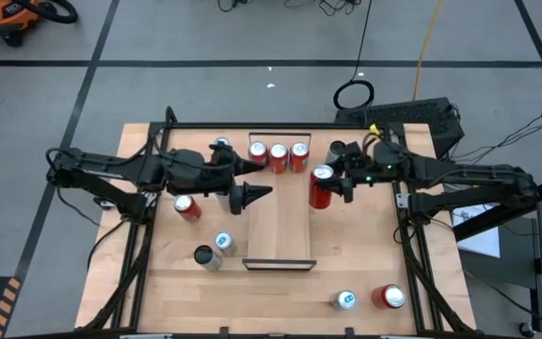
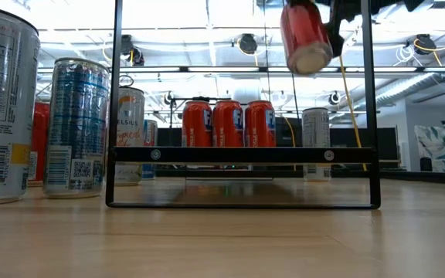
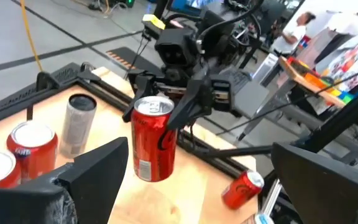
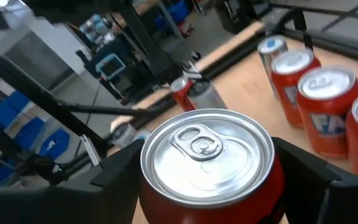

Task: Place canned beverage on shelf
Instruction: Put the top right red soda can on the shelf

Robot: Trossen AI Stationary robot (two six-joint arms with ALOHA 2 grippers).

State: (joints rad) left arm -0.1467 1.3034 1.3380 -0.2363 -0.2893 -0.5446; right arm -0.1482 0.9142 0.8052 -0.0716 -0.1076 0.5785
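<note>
Wood table (image 1: 374, 273) w/ shelf (image 1: 280, 221), 3 red cans (image 1: 278, 156) on it.

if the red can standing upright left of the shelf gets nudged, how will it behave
The upright red can would probably slide or tip, since its flat base rests on the flat tabletop. Its smooth metal skin looks slippery, so a glancing push may skid or spin it. Sliding toward the shelf, it could bump the board's edge.

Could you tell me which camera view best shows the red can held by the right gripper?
The left wrist view: the held red can shows whole, clamped in the right gripper. The right wrist view shows mainly its top, the high view a small can beside the shelf, and the low view only its lifted base.
</note>
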